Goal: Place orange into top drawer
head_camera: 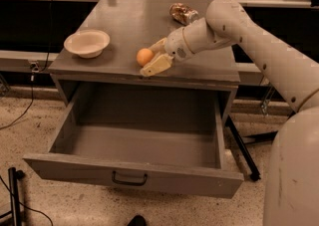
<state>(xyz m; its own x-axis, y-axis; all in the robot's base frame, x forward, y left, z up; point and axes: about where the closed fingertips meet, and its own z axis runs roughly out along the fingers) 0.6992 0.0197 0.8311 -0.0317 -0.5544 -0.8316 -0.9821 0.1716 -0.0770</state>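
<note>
Your gripper (153, 58) sits at the front edge of the cabinet top (129, 21), centre of the frame, its fingers spread to either side of the orange (144, 56). Straight below it the top drawer (189, 182) stands pulled out, open from above. The cream bowl (86, 43) is well apart at the left, the can (183, 13) lies behind the arm (224, 26) at upper right, and between bowl and orange you have bare grey surface.
</note>
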